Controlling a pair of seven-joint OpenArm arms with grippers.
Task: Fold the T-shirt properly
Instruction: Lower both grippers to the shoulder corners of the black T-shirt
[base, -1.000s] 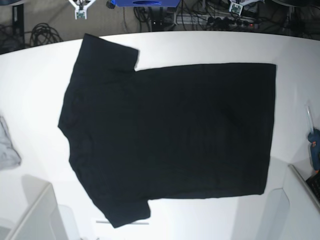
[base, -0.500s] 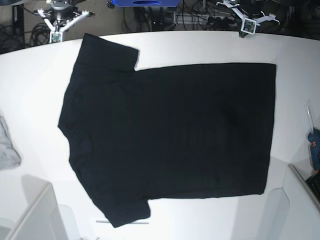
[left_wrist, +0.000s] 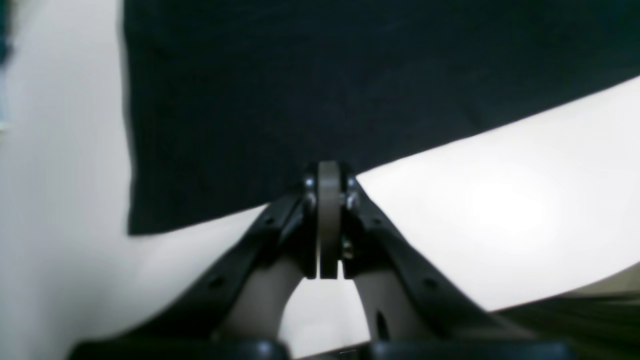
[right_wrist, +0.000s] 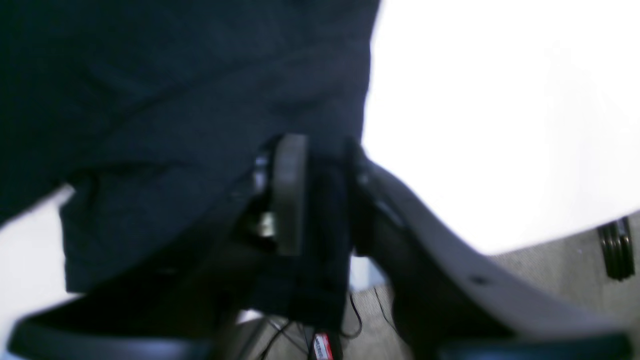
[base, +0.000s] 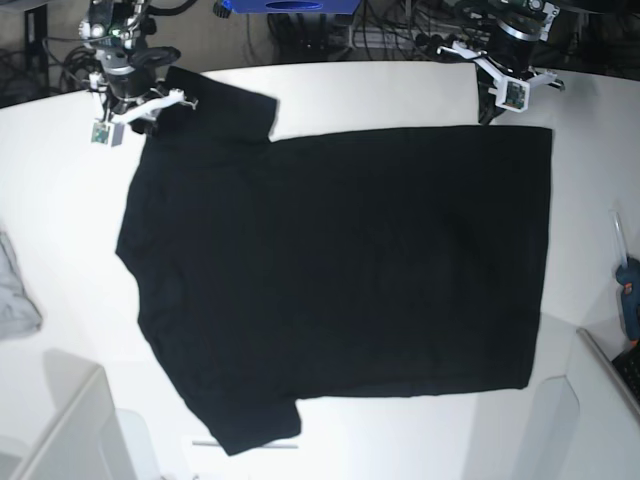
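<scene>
The T-shirt (base: 340, 270) is spread flat mid-table (base: 400, 90), unfolded, and has just been reached at its far edge by the right gripper (right_wrist: 317, 190) (jaws parted over a sleeve) and the left gripper (left_wrist: 328, 220), pressed together, so grasping is judged next.

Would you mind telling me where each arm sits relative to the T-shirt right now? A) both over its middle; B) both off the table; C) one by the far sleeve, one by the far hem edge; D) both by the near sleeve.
C: in the base view the right gripper is at the far sleeve of the T-shirt, and the left gripper sits at the far edge near the hem corner.
</scene>
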